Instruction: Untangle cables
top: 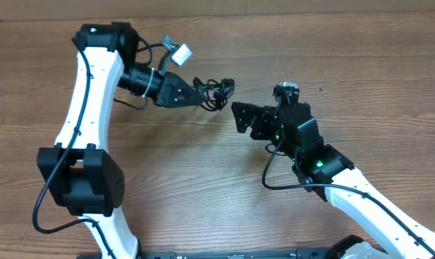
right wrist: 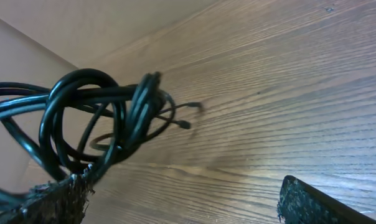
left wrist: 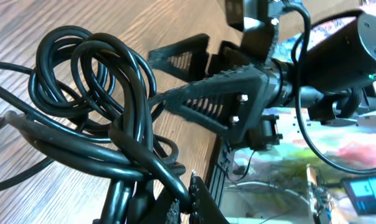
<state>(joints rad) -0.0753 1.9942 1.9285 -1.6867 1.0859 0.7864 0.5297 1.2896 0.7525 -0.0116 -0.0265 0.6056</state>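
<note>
Tangle of thin black cables (top: 216, 91) hung clamped in left end effector (top: 200, 93); wide-open right end effector (top: 240, 119), gripping nothing, probably needed a loop next.

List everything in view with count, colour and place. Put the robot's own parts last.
Thin black flexible cables: one tangled bundle, number of cords unclear, black, upper middle of the table, pinched in the left gripper.
Wooden table: one, brown grained, under everything.
Left gripper: one, black, shut on the cables.
Right gripper: one, black, open, holding nothing, just right of the bundle.
Left arm and right arm: two, white links with black joints, one on each side.
</note>
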